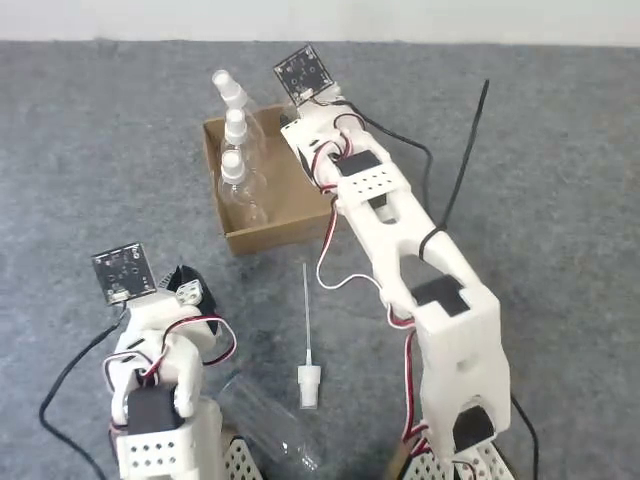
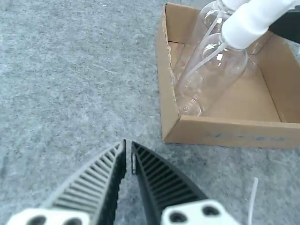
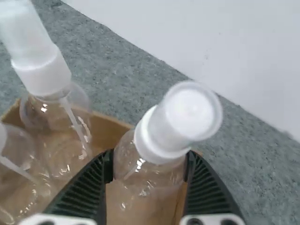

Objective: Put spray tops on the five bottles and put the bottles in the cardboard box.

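The right pincer (image 3: 147, 161) grips a capped bottle (image 3: 164, 140) at the shoulder, upright, at the far side of the cardboard box (image 1: 275, 238). Three capped bottles (image 1: 243, 140) stand along the box's left wall. Whether the held bottle's base is seated cannot be told.

Procedure: lower it vertically, clear of the neighbouring bottles. Open the jaws fully before lifting away.

The left pincer (image 2: 129, 147) is closed and empty over the worktop (image 1: 120, 150), near left. The uncapped fifth bottle (image 1: 268, 425) lies on its side at the near edge, with the loose spray top (image 1: 309, 385) just right of it.
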